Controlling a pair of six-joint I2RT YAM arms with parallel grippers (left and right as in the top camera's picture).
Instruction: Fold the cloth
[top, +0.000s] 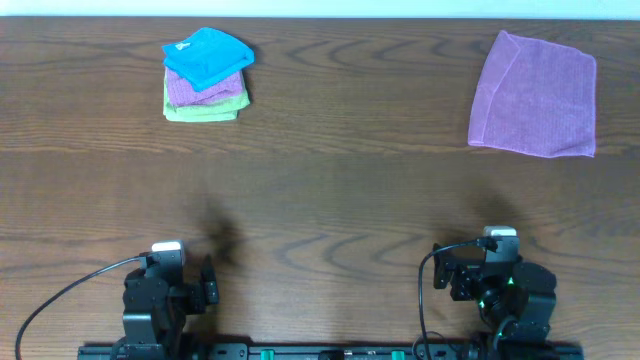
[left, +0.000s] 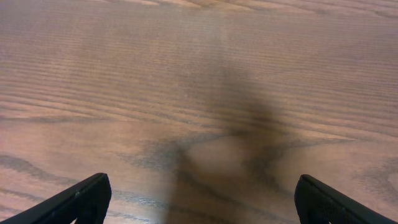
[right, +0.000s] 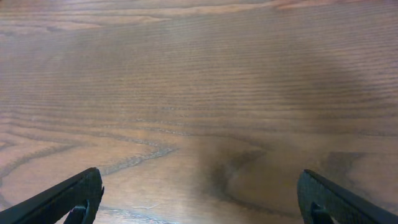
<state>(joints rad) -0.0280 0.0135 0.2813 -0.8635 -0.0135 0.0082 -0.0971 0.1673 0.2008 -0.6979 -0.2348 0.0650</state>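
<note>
**Overhead view.** The cloth (top: 207, 55) is located at the far left of the table (top: 320, 190), folded into a compact pad. It is laid on top of a small purple cloth (top: 198, 91), which is in turn laid on a lime-green cloth (top: 200, 112), so that the three form one stack. A large purple cloth (top: 533, 93) is spread flat at the far right, well apart from the stack. The left arm (top: 160, 295) and the right arm (top: 505, 290) are positioned at the near edge of the table, well apart from every cloth. The jaw opening cannot be judged from this view.

**Left wrist view.** The left gripper (left: 202, 199) is set wide. Its fingertips (left: 84, 198) are seen at the lower left and lower right corners of the view. Between them only bare wood grain is seen, crossed by a dark shadow (left: 249, 118).

**Right wrist view.** The right gripper (right: 199, 199) is likewise set wide, with its fingertips at the two lower corners. Bare wood grain is seen between them.
</note>
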